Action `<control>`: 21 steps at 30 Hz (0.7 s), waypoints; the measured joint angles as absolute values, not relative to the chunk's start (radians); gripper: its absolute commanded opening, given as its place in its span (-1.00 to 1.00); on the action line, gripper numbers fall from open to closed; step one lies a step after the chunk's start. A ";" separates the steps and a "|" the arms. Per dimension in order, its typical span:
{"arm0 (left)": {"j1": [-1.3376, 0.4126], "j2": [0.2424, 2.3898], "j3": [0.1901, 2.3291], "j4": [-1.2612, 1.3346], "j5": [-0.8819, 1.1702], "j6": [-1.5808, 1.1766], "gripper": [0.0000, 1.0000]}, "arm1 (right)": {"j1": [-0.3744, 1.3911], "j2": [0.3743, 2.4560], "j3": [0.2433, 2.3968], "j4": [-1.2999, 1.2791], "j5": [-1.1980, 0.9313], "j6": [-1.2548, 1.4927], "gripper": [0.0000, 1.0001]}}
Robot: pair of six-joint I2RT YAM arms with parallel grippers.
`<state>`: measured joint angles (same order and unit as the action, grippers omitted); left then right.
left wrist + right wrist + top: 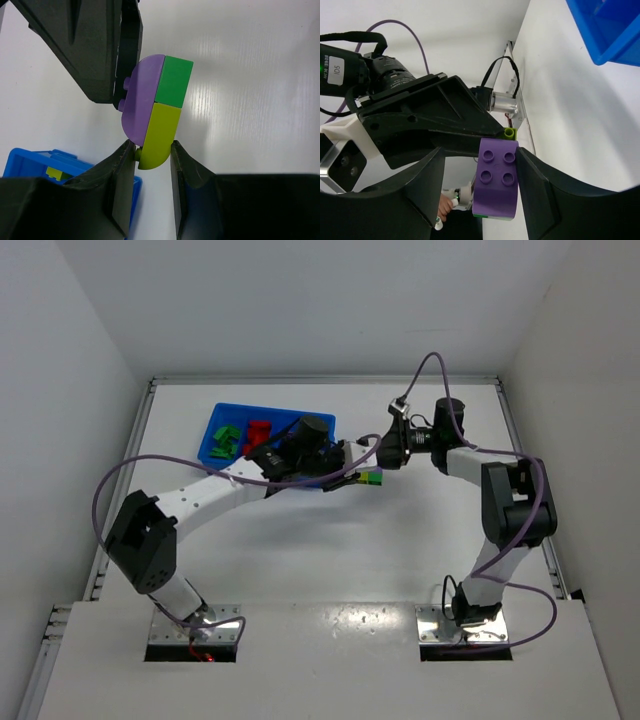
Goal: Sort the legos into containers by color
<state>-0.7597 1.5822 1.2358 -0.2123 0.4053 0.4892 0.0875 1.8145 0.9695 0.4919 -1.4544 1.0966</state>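
Left fingers (117,185): closed tight on the yellow-green brick (160,132), one finger on either side of its curved end.
Right fingers (540,190): standing apart around the purple brick (496,185). One finger lies against its side and a gap shows at the other, so they have no firm hold on it.
Clump (372,477): three bricks pressed together, between the left fingers and the right fingers where the two sets meet tip to tip.
Make-up of the clump: the purple brick lies flat against the green brick (174,80) and the yellow-green brick, which sit end to end. Its four studs face back along the right fingers toward their wrist.
Tray (225,412): bright blue, behind the left fingers on their wrist side and well apart from the right fingers. The left arm covers part of it.
Inside the tray: green bricks (222,440) lie in the compartment farthest from the fingers, and red bricks (258,432) in the next one toward them. A yellow-green piece (52,172) shows in the part nearest the left fingers.
Bench (300,560): white, under both sets of fingers and the clump. The tray stands on the bench.
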 measured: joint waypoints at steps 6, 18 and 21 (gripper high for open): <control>-0.747 1.634 1.280 -0.254 0.413 0.485 -0.69 | 0.086 1.862 0.970 0.502 -1.440 1.097 0.15; -0.717 1.663 1.293 -0.262 0.449 0.477 -0.69 | 0.088 1.882 0.969 0.521 -1.425 1.100 0.45; -0.713 1.663 1.293 -0.262 0.459 0.477 -0.69 | 0.088 1.883 0.970 0.518 -1.425 1.100 0.45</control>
<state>-0.7132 1.6627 1.2934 -0.2615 0.4591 0.4767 0.0883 1.8828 0.9699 0.5182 -1.4254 1.0996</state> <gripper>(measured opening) 0.355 0.722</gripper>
